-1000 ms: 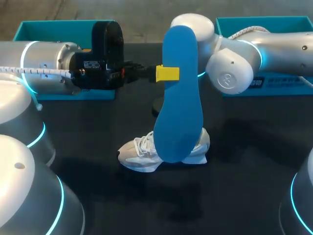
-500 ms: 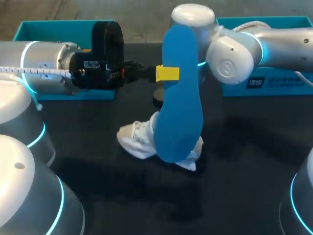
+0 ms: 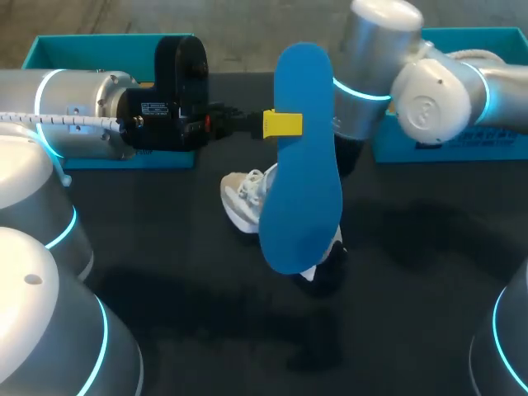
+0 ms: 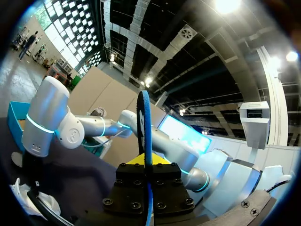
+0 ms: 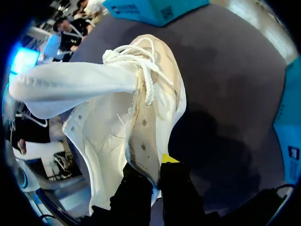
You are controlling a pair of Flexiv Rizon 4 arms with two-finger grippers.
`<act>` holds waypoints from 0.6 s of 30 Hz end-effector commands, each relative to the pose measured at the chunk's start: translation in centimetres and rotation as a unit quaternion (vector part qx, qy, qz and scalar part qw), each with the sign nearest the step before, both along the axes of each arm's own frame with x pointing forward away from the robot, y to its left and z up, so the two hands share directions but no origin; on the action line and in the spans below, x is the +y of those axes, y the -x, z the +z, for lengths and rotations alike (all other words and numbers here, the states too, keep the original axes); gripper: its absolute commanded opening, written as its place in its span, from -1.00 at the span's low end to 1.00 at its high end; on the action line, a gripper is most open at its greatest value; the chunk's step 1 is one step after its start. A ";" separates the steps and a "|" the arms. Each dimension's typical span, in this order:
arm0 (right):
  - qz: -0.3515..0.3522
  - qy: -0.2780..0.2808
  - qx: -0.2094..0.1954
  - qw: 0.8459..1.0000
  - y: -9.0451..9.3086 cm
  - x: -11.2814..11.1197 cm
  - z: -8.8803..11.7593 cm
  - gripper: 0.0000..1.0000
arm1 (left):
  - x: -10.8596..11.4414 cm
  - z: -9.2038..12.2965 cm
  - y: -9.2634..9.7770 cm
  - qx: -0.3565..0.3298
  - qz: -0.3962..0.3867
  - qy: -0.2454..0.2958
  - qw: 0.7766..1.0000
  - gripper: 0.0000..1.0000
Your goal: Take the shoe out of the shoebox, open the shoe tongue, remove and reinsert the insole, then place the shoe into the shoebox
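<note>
Our left gripper point(image 3: 283, 124) is clamped on the blue insole point(image 3: 301, 165), one finger on each face. The insole's long axis runs up and down the head view, broad face to that camera (edge-on from the left wrist). Behind it our right gripper point(image 5: 157, 169) pinches the side wall of the white shoe point(image 3: 245, 198). The shoe's laced front pokes out left of the insole, its tongue point(image 5: 70, 87) is pulled out, and its rear is hidden by the insole. A teal shoebox point(image 3: 99, 49) sits at the far left of the table point(image 3: 429, 247) and a second box point(image 3: 445, 37) at the far right.
</note>
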State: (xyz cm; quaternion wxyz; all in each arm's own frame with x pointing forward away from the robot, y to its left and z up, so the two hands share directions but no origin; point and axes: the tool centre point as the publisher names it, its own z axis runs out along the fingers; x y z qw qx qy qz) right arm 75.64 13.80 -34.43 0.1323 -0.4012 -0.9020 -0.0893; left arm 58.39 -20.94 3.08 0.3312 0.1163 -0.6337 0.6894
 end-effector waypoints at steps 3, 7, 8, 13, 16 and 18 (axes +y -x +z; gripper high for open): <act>-0.165 -0.030 -0.039 0.985 1.1 -0.3 0.4 -1.00 | -0.1 -0.1 0.0 0.000 0.000 0.000 1.000 -1.00; -0.210 -0.016 -0.040 0.977 1.1 0.0 0.4 -1.00 | -0.1 -0.1 0.0 0.000 0.000 0.000 1.000 -1.00; -0.212 -0.009 -0.044 0.976 1.0 0.1 0.3 -1.00 | -0.1 -0.1 0.0 0.000 0.000 0.000 1.000 -1.00; -0.223 -0.007 -0.045 0.974 0.4 0.6 0.1 -1.00 | -0.1 -0.1 0.0 0.000 0.000 0.000 1.000 -1.00; -0.228 -0.007 -0.042 0.973 0.1 0.9 -0.4 -1.00 | -0.1 -0.1 0.0 0.000 0.000 0.000 1.000 -1.00; -0.229 -0.006 -0.040 0.973 0.0 1.1 -0.7 -1.00 | -0.1 -0.1 0.0 0.000 0.000 0.000 1.000 -1.00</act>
